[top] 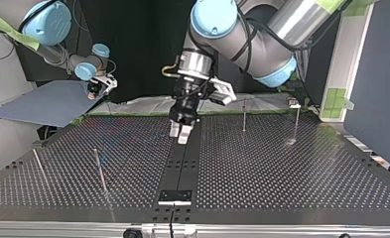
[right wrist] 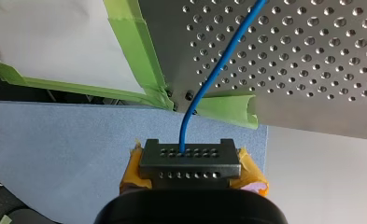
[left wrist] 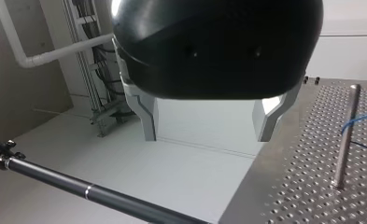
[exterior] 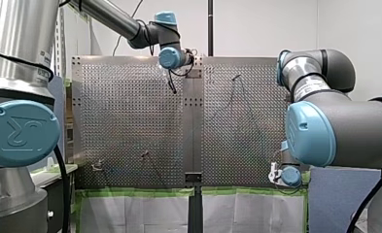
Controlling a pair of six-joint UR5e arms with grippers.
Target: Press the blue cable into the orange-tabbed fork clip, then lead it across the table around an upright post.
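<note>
- Perforated table [right wrist: 312,56]: one corner lies ahead of my right gripper [right wrist: 190,158].
- Green tape [right wrist: 139,56]: runs along the table's edges at that corner, with one end curled loose.
- Blue sheet [right wrist: 55,149]: lies flat under and beside my right gripper.
- White sheet [right wrist: 45,37]: lies past the tape, further ahead of that gripper.
- Black pole [left wrist: 92,192]: slants across a pale surface beyond my left gripper [left wrist: 209,121].
- White pipe [left wrist: 45,56]: off to that gripper's side, against a grey wall.
</note>
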